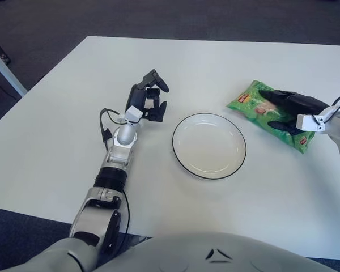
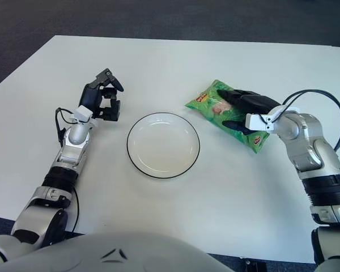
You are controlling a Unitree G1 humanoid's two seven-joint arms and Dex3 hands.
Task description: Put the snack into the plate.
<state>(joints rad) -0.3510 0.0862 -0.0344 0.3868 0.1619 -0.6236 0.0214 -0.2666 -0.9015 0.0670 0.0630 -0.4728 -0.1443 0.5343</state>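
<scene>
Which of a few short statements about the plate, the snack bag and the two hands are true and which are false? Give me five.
1. The plate has nothing on it. True.
2. The green snack bag lies inside the plate. False: it lies on the table, to the right of the plate.
3. The right hand is over the snack bag, with its fingers laid across the bag. True.
4. The left hand is holding the plate by its rim. False: it shows left of the plate, apart from it, holding nothing.
5. The plate is white with a thin dark rim. True.
</scene>
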